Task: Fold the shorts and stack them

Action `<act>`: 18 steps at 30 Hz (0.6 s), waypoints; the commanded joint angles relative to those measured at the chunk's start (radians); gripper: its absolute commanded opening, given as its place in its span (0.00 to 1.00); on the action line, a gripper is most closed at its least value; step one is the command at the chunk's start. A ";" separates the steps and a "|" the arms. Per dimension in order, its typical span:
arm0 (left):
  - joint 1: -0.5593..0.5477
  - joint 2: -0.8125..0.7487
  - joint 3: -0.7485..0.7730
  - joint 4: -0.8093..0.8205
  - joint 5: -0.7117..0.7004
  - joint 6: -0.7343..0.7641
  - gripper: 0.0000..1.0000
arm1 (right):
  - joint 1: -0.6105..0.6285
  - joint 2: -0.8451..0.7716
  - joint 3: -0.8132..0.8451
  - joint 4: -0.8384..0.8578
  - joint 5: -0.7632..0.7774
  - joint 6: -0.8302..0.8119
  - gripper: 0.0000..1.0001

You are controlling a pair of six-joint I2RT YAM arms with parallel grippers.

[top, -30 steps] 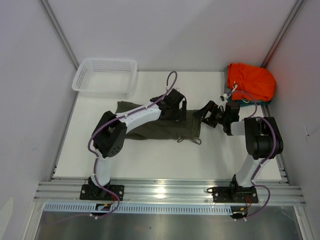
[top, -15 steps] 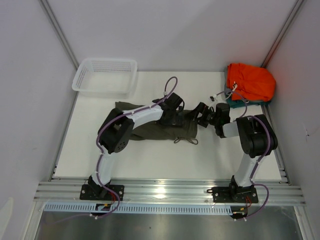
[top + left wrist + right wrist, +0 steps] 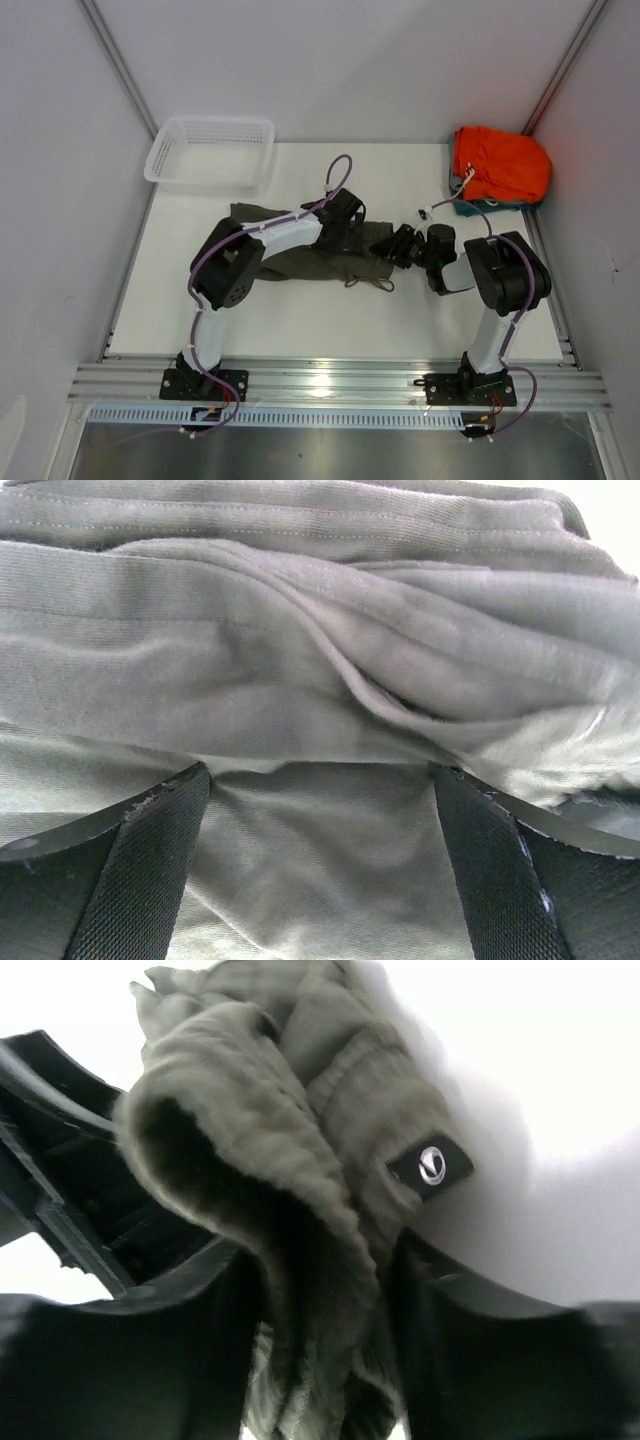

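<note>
— While both arms are leaning in over the table [image 3: 300, 315], how far along are they getting, would you say?

— Well along, I'm thinking. The shorts [image 3: 300, 262] are lying across the middle of the table, rumpled into a long strip rather than squared up. No clean fold is showing, and this pair isn't going onto the pile yet.

— And the grippers?

— The left gripper [image 3: 320, 775] is standing wide open, its ribbed black pads straddling the cloth and gripping nothing. The right gripper [image 3: 320, 1265] is pinching a bunched fold at the right end, with cloth filling the gap between its jaws.

— What's the cloth looking like up close?

— Soft, matte olive knit, sagging into thick rolls and creases (limp stuff, I'm guessing, so it will be drooping wherever it isn't held). A small black label [image 3: 430, 1165] with a pale logo is peeking out of the pinched fold, and the thin drawstring [image 3: 372, 283] is trailing in loops off the near edge.

— Anything else around?

— Bright orange shorts [image 3: 503, 163] are sitting lumped in the far right corner, and a white mesh basket [image 3: 214, 121] is waiting at the far left.
</note>
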 commanded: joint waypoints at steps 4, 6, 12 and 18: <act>0.014 -0.013 -0.069 -0.014 0.043 -0.035 0.96 | 0.026 0.033 -0.036 -0.095 -0.008 0.039 0.28; 0.014 -0.011 -0.072 -0.011 0.049 -0.036 0.96 | 0.026 0.044 -0.029 -0.086 -0.029 0.059 0.12; 0.014 -0.056 -0.075 -0.022 0.048 -0.030 0.95 | 0.035 -0.037 0.173 -0.569 0.081 -0.103 0.00; 0.027 -0.183 -0.067 -0.060 0.069 0.002 0.97 | 0.006 -0.207 0.348 -1.093 0.292 -0.292 0.00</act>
